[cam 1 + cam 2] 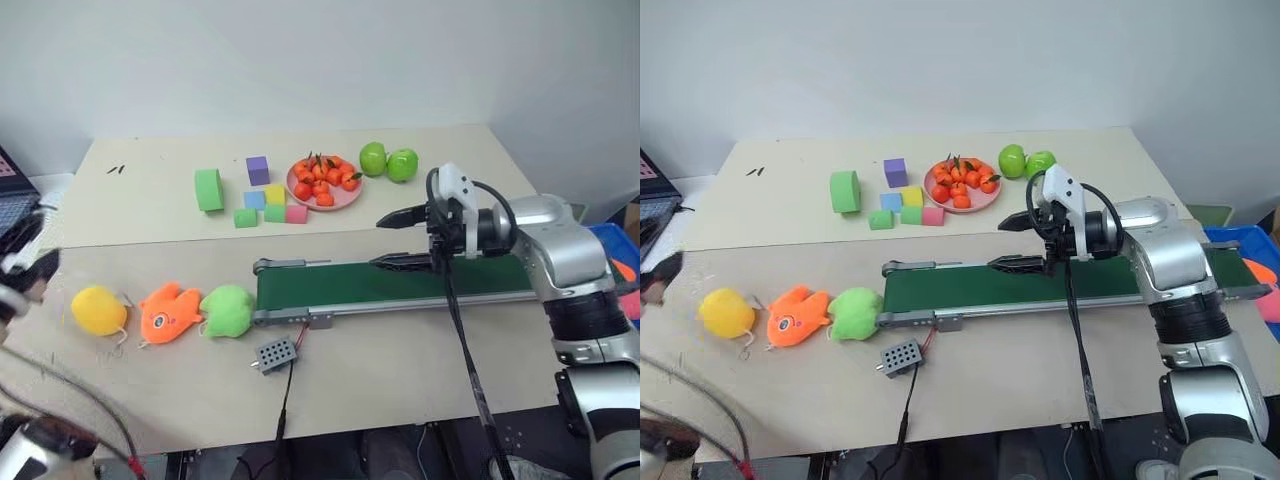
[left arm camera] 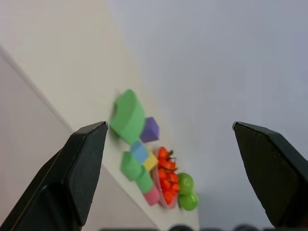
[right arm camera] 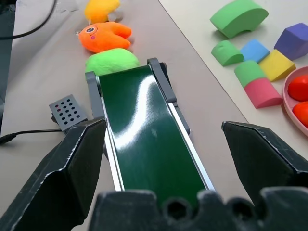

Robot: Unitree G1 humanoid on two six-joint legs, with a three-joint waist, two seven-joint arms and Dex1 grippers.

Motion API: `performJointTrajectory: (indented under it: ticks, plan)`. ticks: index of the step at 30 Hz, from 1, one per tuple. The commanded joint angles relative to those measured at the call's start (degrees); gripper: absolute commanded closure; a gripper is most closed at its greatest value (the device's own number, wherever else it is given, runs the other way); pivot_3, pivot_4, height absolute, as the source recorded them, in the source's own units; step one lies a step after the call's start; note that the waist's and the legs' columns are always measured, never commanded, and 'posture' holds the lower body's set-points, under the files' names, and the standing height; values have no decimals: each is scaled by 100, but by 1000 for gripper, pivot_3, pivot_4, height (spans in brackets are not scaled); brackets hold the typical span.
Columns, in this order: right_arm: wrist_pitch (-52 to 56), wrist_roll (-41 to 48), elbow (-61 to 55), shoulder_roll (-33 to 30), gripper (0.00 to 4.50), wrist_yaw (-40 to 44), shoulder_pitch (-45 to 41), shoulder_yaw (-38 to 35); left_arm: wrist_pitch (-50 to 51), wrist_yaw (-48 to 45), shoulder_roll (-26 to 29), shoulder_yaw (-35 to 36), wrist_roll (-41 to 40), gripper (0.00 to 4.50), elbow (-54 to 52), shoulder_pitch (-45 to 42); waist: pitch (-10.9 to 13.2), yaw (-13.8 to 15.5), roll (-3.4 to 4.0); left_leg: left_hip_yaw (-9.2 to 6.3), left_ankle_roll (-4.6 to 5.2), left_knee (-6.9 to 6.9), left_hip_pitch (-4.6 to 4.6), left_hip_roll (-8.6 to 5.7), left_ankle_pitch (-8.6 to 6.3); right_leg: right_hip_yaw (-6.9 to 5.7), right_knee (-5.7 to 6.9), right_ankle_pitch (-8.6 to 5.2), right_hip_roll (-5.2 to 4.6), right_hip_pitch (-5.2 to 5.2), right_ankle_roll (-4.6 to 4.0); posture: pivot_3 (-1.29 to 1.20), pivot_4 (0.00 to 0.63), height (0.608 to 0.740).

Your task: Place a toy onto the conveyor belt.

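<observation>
While the toy (image 1: 99, 310) is lying on the desk (image 1: 400, 370), the right claw (image 1: 398, 240) is hovering, fingers apart, over the belt (image 1: 330, 285); the left claw (image 2: 168, 159) is gaping empty.

orange fish plush (image 1: 168, 312) | green plush (image 1: 228, 310) | foam blocks (image 1: 250, 195) | pink fruit plate (image 1: 325, 183) | green apples (image 1: 388, 162)

The right arm reaches across, its wrist bent so the right gripper (image 1: 408, 239) points sideways to the robot's left, fingers spread wide, nothing between them. The left gripper (image 2: 178, 159) has both fingers apart too, empty between the tips.
</observation>
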Motion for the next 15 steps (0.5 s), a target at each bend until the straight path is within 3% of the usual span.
performJointTrajectory:
  ticks: [1, 7, 15]
  plan:
    - [-313, -102, 200, 131, 0, 252, -318, 72, 66, 286, 101, 542, -560, 58, -99, 429, 1, 40, -4, -6, -4, 1, -1, 4, 2, -10, 1, 0, 1, 1, -1, 0, 150, 739]
    - [-480, -229, 538, 277, 0, 548, -554, 209, 192, 397, -188, 857, -1162, 58, -174, 1518, 1, 93, -5, -11, -9, 3, 3, 2, 3, -11, 1, 0, -1, 9, -3, 0, 150, 739]
    - [-417, -275, 498, 262, 0, 671, -577, 188, 25, 153, -595, -65, -970, 58, -178, 1957, 0, 118, -5, -7, -14, 4, 5, 2, 6, -10, 3, 1, -1, 10, -6, 0, 150, 739]
